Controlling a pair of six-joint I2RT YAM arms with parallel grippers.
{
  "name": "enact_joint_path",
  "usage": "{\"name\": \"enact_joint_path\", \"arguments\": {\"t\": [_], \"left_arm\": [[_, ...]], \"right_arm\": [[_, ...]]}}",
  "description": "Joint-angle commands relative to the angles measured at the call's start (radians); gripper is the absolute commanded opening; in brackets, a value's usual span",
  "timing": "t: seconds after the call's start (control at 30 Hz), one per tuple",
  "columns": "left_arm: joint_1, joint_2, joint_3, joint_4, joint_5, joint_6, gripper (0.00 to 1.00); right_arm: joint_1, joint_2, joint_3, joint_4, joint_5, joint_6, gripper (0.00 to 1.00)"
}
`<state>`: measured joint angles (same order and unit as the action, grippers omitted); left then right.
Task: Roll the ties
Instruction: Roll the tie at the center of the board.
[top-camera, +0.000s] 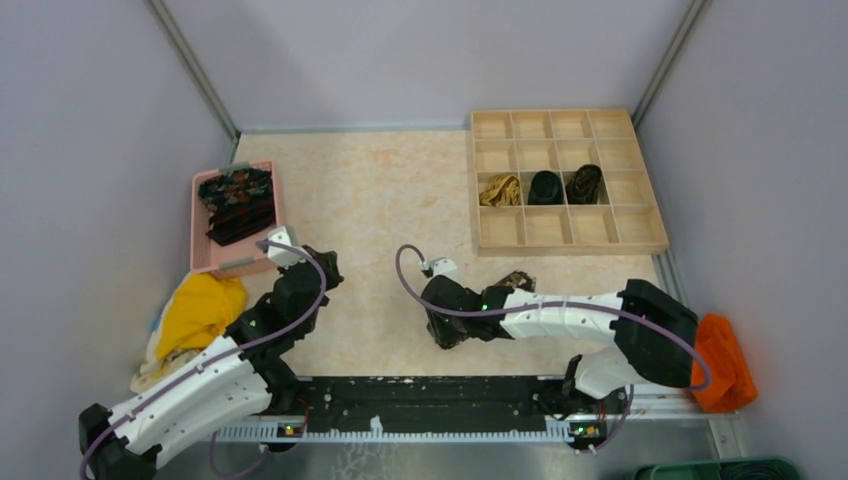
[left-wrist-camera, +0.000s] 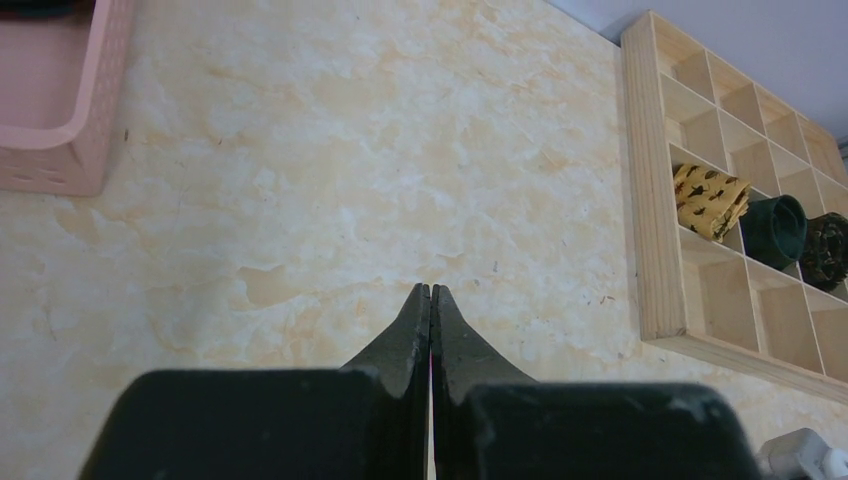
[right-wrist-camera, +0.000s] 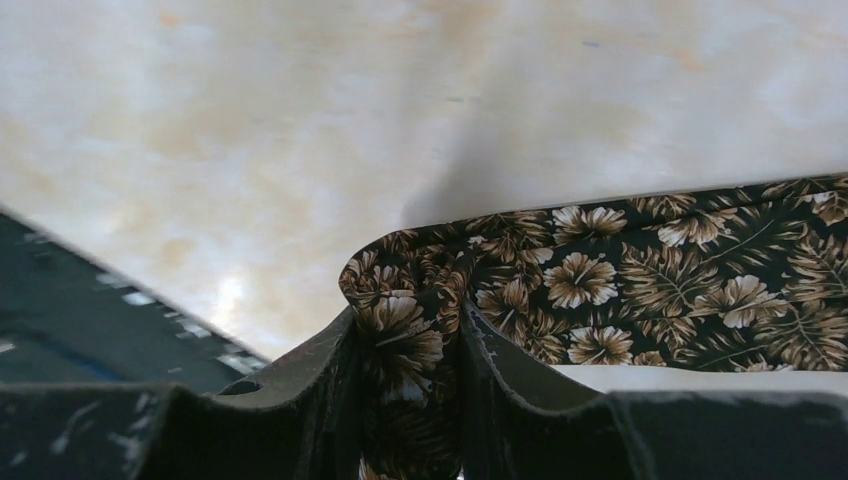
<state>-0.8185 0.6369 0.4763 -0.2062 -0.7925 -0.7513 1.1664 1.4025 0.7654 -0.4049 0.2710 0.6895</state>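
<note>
**Right gripper** (right-wrist-camera: 405, 322): the dark, scuffed jaws pinch a folded end of the floral tie (right-wrist-camera: 620, 275), a thin woven band printed with tan blossoms and leaves on black. The grip sits at the tip, probably so that the first turn of the roll can start there. The rest of the band runs off sideways; the wrist view shows it resting on the marbled cream table (right-wrist-camera: 300, 120).

**Left gripper** (left-wrist-camera: 431, 290): the jaws are pressed together on nothing, well above bare table, apparently idle.

**Surroundings**: a wooden tray (top-camera: 570, 246) of square compartments stores three rolled ties (top-camera: 545, 187), one per cell. A pink basket (top-camera: 197, 232) keeps the unrolled ties (top-camera: 237, 203), loosely heaped.
</note>
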Motion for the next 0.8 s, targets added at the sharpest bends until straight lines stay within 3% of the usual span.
{"name": "enact_joint_path", "arguments": {"t": [0.0,0.17,0.43,0.77], "left_arm": [[-0.002,0.036,0.045,0.066,0.019,0.080,0.00],[-0.002,0.088,0.064,0.102,0.068,0.111,0.00],[-0.002,0.160,0.067,0.166,0.138,0.119,0.00],[-0.002,0.243,0.078,0.232,0.175,0.129,0.00]], "right_arm": [[-0.017,0.025,-0.025,0.257,-0.256,0.058,0.32],[-0.065,0.020,-0.145,0.525,-0.441,0.148,0.31],[-0.218,-0.034,-0.346,0.773,-0.622,0.226,0.30],[-0.331,-0.007,-0.228,0.500,-0.649,0.013,0.32]]}}
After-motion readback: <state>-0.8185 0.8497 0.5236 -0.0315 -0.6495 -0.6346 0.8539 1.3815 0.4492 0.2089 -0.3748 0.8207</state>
